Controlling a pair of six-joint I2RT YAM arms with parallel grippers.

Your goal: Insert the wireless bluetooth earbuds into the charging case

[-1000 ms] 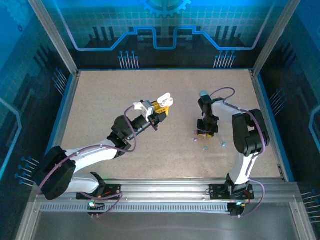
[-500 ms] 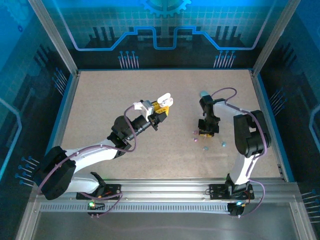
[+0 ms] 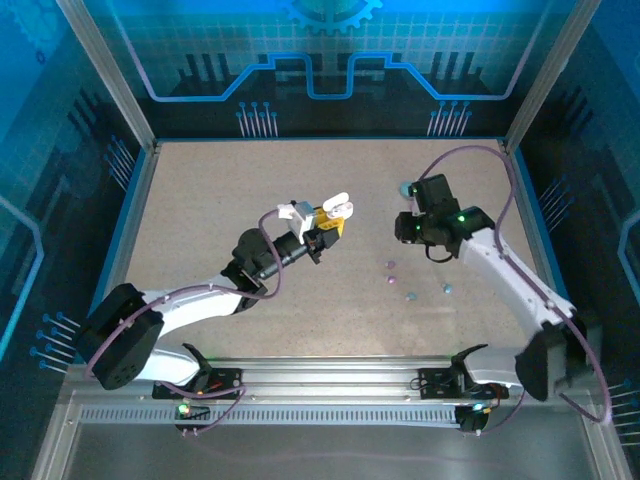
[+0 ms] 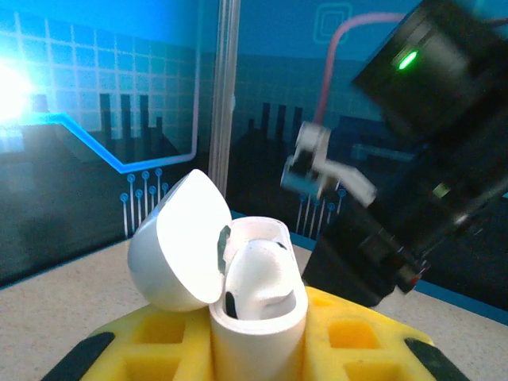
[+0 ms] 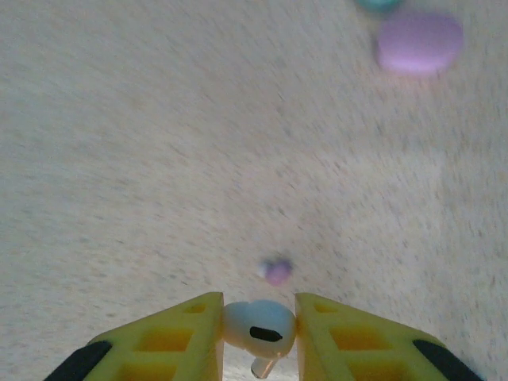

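Four loose earbuds on table

Bare table lies open at left and centre, while loose earbuds dot it near the right gripper.

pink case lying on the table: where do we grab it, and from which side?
Come straight down from above: the pink case lies flat, a low rounded pebble. Pinch across its shorter width at mid-length, where its sides run straightest.
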